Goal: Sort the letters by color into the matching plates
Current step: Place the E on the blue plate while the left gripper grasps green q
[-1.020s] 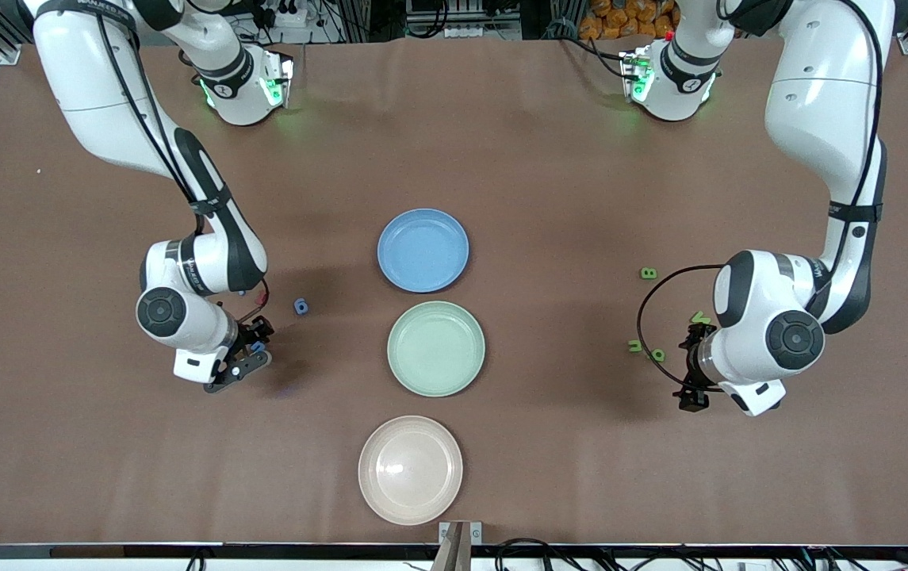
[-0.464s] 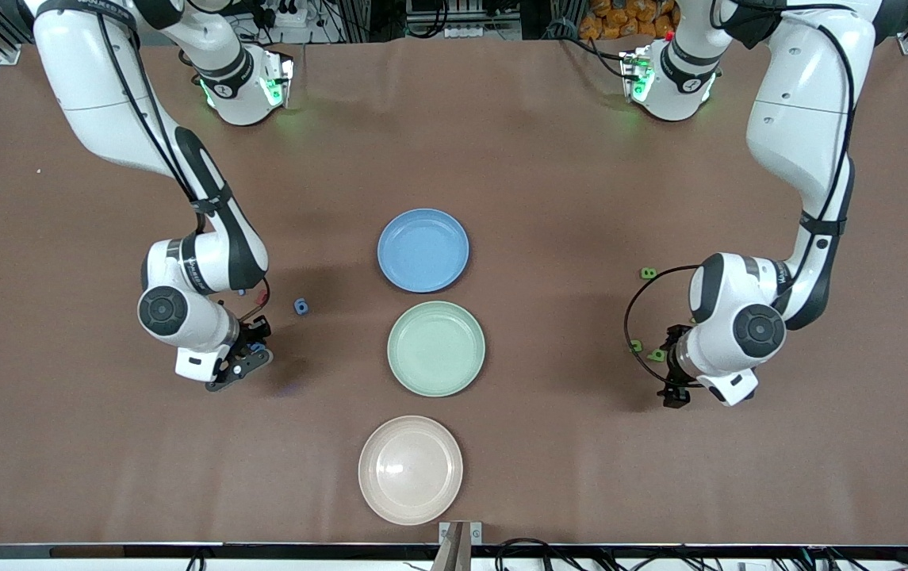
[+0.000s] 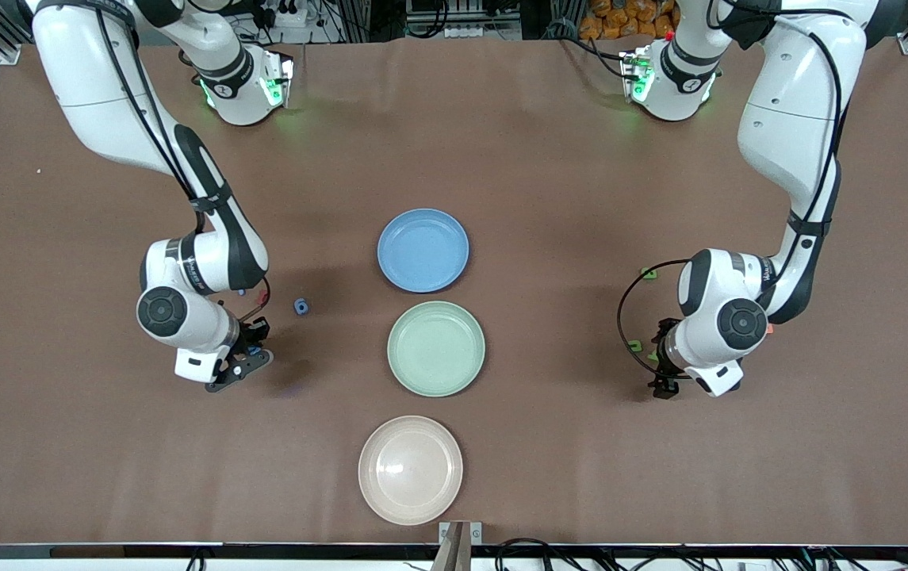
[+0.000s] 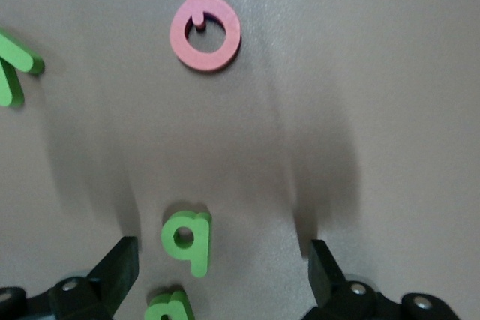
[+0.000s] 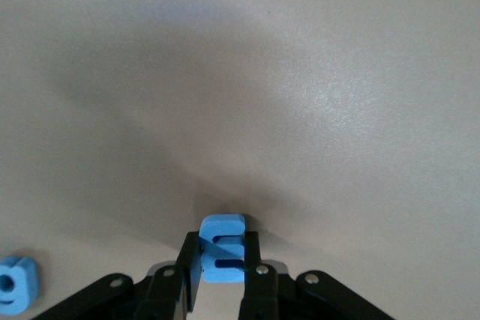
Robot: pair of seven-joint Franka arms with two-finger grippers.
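Letters are all waiting to be sorted: the blue plate [image 3: 423, 250], the green plate [image 3: 436, 348] and the cream plate [image 3: 411, 469] sit in a line down the middle of the desk [image 3: 501, 159], and none of them holds anything. So the score is nil, with the whole job ahead.

But the first pick is on! The right pincer [image 5: 219, 275] is down low at the right arm's end of the desk, fingers clamped together on a blue letter [image 5: 222, 249]. A second blue piece [image 3: 301, 306] lies on the desk near it, closer to the plates.

At the left arm's end, the left pincer [image 4: 217, 275] hangs low with its fingers spread wide, nothing between them but a green letter [image 4: 188, 237] lying on the desk below. Another green piece [image 4: 169, 309] sits just beside that, a third green shape [image 4: 15, 73] lies apart, and a pink letter [image 4: 205, 32] rests well apart from them. One more green letter [image 3: 649, 274] peeks out beside the left arm.

My read: blue goes first, green next.
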